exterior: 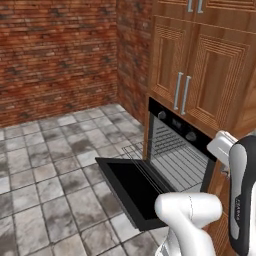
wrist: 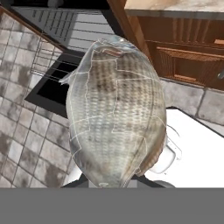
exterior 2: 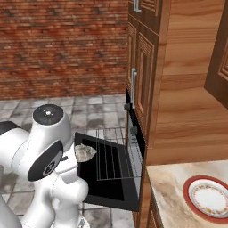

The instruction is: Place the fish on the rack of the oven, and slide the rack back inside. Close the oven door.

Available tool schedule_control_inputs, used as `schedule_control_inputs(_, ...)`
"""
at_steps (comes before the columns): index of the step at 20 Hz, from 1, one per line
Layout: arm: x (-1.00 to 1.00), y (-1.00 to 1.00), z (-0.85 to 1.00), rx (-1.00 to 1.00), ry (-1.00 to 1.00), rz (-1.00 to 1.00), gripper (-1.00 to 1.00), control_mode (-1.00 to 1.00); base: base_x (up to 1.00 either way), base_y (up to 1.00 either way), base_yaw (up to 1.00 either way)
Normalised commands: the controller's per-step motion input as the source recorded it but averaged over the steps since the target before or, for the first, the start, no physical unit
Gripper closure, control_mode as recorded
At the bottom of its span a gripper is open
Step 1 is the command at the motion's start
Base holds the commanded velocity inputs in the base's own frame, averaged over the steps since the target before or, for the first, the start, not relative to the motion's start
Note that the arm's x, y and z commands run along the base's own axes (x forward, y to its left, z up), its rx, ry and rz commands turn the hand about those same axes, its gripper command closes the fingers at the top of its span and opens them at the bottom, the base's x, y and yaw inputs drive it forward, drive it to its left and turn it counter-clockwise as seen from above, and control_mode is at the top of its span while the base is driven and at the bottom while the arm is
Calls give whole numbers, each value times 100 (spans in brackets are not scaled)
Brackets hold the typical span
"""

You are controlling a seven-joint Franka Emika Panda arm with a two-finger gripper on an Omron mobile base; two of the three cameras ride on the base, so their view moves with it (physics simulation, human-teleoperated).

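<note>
Gripping fish (wrist: 116, 118) above open oven door (wrist: 50, 94)

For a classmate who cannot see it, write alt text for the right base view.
A white robot arm holds a small grey fish over the open oven door, beside the pulled-out wire rack. The black oven sits in wooden cabinetry; a red-rimmed plate rests on the counter at lower right.
</note>
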Motion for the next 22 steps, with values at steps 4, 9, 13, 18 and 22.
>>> schedule_control_inputs(4, 0, 0, 0, 0, 0, 0, 100, 100, 9, -23, 0)
schedule_control_inputs(9, 0, 0, 0, 0, 0, 0, 100, 100, 30, 5, -4)
schedule_control_inputs(13, 24, 17, -2, 0, 0, -4, 100, -100, 24, 13, -3)
schedule_control_inputs(18, 46, 33, -6, -1, 3, -7, 100, -100, 0, 0, 0)
schedule_control_inputs(22, 45, 20, -12, 0, 7, -2, 100, -100, 0, 0, 0)
